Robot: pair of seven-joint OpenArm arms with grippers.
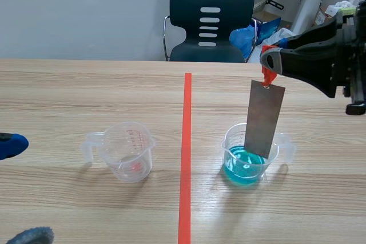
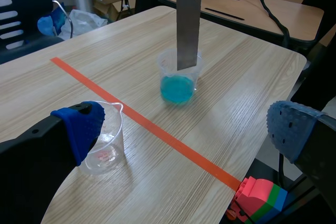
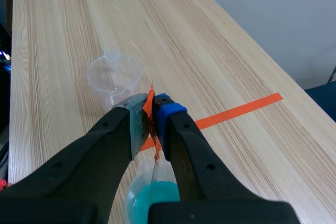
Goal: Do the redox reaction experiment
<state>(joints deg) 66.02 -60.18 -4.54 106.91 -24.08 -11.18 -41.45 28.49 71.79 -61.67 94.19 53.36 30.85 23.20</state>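
The right gripper (image 1: 272, 62) is pinching the orange-red tab (image 3: 151, 107) between its closed pads. The grey metal strip (image 1: 264, 117) is hanging plumb from that tab, straight above the clear cup of blue liquid (image 1: 230, 141). Gripping the tab rather than the metal is probably keeping the pads away from the solution and letting the strip hang free.

The strip's lower end is sitting inside the rim of the cup of blue liquid. Whether it is touching the blue liquid (image 1: 243, 167) is hard to tell, and in the left wrist view it seems to be stopping just short. The step in hand is likely dipping the metal so that it reacts.

The empty measuring cup (image 1: 128, 152) is standing well apart from the cup of blue liquid, across the tape line. The left gripper (image 2: 186, 129) is waiting beside the empty cup with its fingers spread wide, holding nothing.
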